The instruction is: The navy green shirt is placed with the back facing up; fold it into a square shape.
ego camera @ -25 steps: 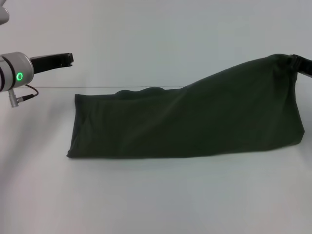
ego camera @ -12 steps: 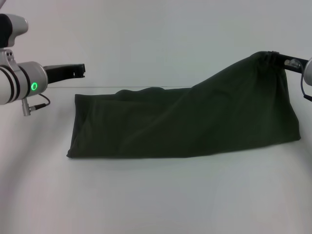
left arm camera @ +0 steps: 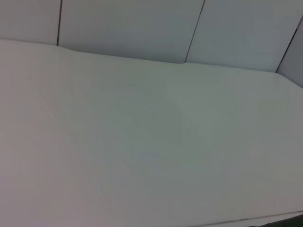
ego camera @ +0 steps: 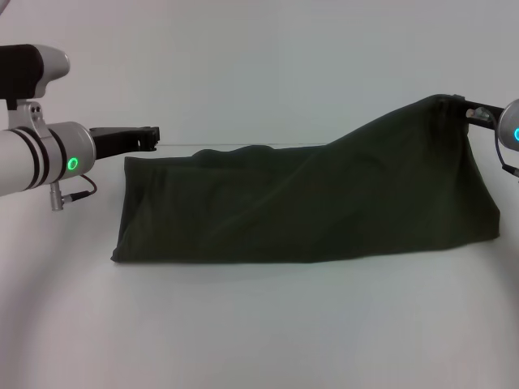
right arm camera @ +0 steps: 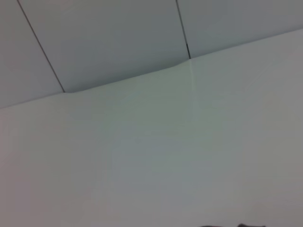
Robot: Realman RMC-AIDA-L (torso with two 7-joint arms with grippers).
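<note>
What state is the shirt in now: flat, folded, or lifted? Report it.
Partly lifted. The navy green shirt lies as a folded band on the table, its right end raised by the right gripper; the left gripper is clear of it.

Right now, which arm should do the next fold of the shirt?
Probably the right. The right gripper already pinches a raised corner of the shirt and could carry it across. The left gripper hangs beside the shirt's far left corner, holding nothing.
</note>
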